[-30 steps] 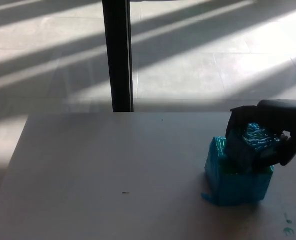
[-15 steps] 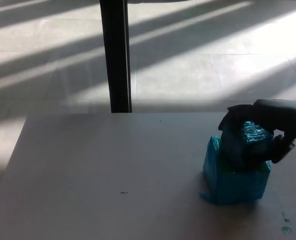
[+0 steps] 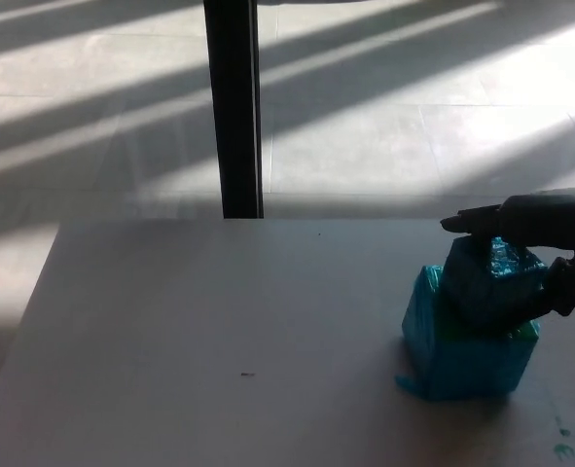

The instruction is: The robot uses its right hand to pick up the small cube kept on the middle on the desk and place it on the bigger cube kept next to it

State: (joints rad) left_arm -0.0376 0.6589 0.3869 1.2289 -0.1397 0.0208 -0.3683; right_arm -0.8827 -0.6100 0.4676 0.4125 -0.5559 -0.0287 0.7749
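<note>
A large teal cube [image 3: 459,358] stands on the right side of the desk [image 3: 219,311]. The small cube [image 3: 489,282], dark teal with a shiny wrinkled top, rests on top of it, a little tilted. My right hand [image 3: 540,233] comes in from the right edge and hovers just behind and beside the small cube. One finger [image 3: 470,223] stretches out over the cube's back top edge, and the thumb [image 3: 567,287] is off its right side. The fingers are spread and no longer wrap the cube. My left hand does not show.
A black upright post [image 3: 236,107] stands behind the desk's far edge, left of centre. Beyond it lies a tiled floor with bands of sunlight. Small teal marks [image 3: 562,448] sit on the desk at the lower right.
My right hand's fingers, which curled over the small cube's back and left top edge, have lifted and spread away from it. The small cube stays on the big cube. The camera shifted slightly.
</note>
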